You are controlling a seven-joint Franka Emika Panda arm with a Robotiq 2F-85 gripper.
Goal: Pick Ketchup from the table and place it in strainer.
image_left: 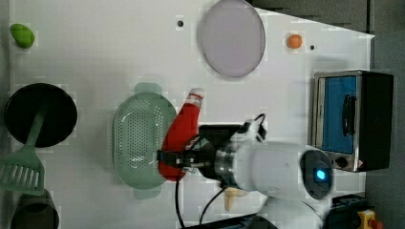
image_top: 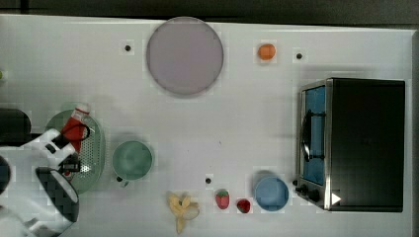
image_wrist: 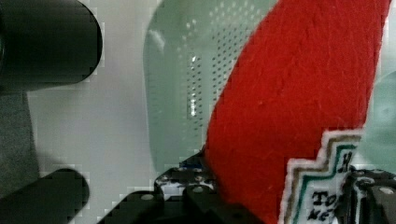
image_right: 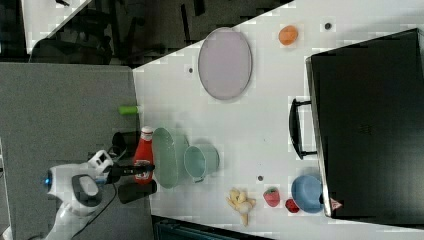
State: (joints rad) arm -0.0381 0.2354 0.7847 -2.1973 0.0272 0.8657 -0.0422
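Observation:
The Ketchup (image_left: 185, 125), a slim red bottle with a white cap, hangs tilted over the strainer's rim, held near its base. My gripper (image_left: 173, 161) is shut on it. The strainer (image_left: 138, 138) is a pale green perforated oval basket lying beneath the bottle. In the top view the Ketchup (image_top: 74, 124) overlaps the strainer (image_top: 93, 148) at its upper left part. The right view shows the Ketchup (image_right: 144, 156) raised off the strainer (image_right: 165, 157). In the wrist view the red Ketchup (image_wrist: 299, 102) stands in front of the strainer (image_wrist: 187, 70), with a black finger (image_wrist: 187, 189) against its side.
A green cup (image_top: 132, 159) stands just beside the strainer. A grey-lilac plate (image_top: 184, 55), an orange (image_top: 266, 51), a toaster oven (image_top: 363, 143), a blue bowl (image_top: 271, 193), strawberries (image_top: 222, 198) and a banana (image_top: 183, 207) lie farther off. A black pan (image_left: 40, 114) with a green spatula (image_left: 24, 169) sits on the strainer's other side.

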